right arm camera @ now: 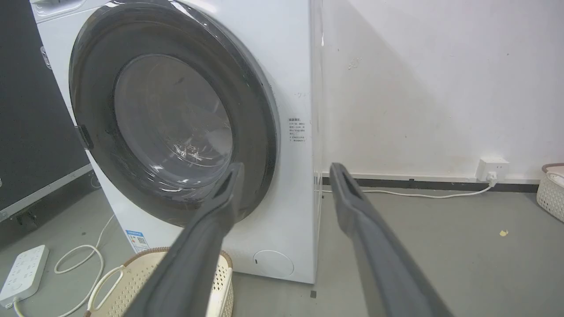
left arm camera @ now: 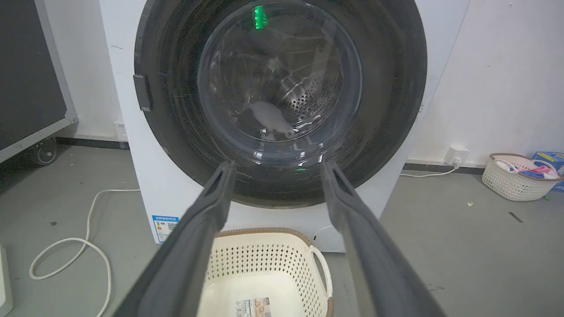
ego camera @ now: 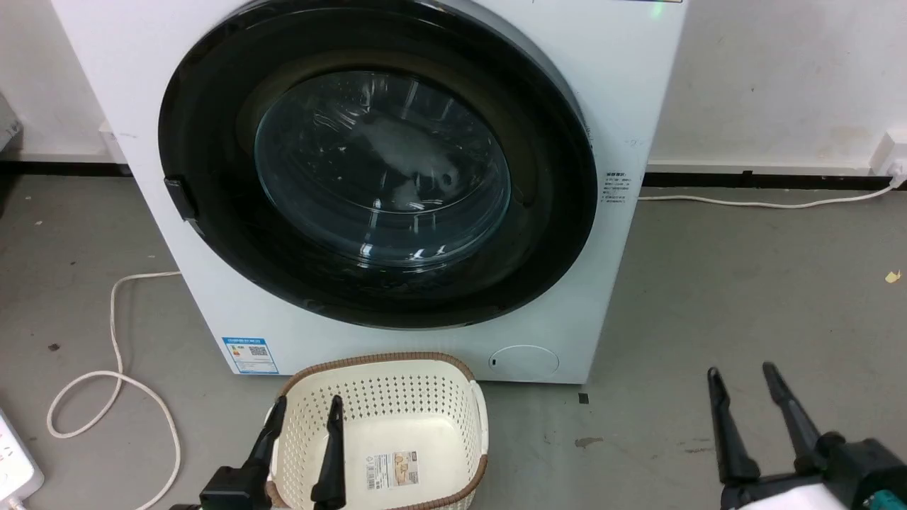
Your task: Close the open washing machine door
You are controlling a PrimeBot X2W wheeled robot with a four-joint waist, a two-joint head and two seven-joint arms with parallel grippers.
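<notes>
I see the washing machine door (ego camera: 382,170) lying flush against the front of the white washing machine (ego camera: 113,71), with its glass bowl facing me. Just below it, a cream laundry basket (ego camera: 382,358) sits on the grey floor (ego camera: 708,283). My left gripper (ego camera: 307,404) hangs over the basket with its fingers spread, and my right gripper (ego camera: 740,372) is well off to the right above the floor, also spread and empty

I see washing machine (ego camera: 623,92) backed against wall, washing machine door (ego camera: 379,170) on its front face. Basket (ego camera: 397,397) on floor just before machine, below door. My left gripper (ego camera: 307,401) over basket's near-left part; right gripper (ego camera: 740,370) well right of basket, over floor. Cable loop (ego camera: 113,312) and power strip (ego camera: 14,460) on floor left of machine; socket (ego camera: 894,152) on wall, right.
</notes>
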